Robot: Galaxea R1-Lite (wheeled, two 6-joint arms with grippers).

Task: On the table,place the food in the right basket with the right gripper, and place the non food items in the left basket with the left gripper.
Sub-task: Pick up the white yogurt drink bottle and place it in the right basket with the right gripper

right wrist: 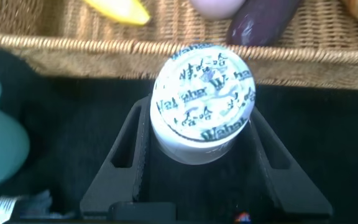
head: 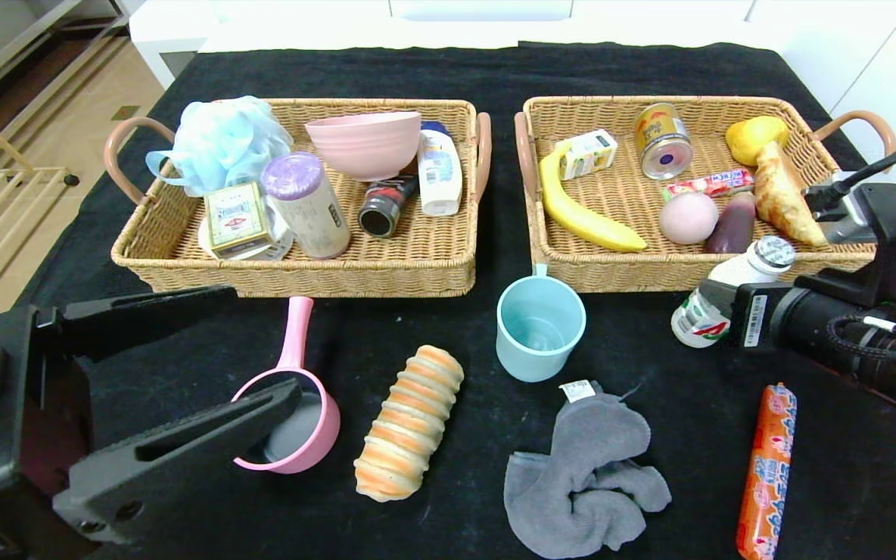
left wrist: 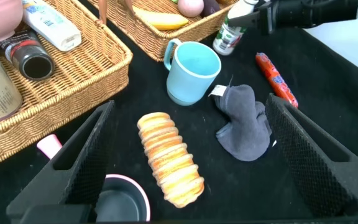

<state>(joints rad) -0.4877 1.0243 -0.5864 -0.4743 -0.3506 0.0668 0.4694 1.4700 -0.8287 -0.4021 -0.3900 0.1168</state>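
Right wrist view: right hand (right wrist: 197, 163) clamped on white bottle (right wrist: 202, 99); left hand (head: 183, 373) spread apart, holding nothing.

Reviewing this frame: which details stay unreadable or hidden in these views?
- Head view: the right gripper blocks part of the white bottle.
- Right wrist view: the white bottle's blurred cap hides its body and label.
- Head view: the left gripper covers part of the pink scoop.
- Head view: the sausage is cut off by the bottom edge.
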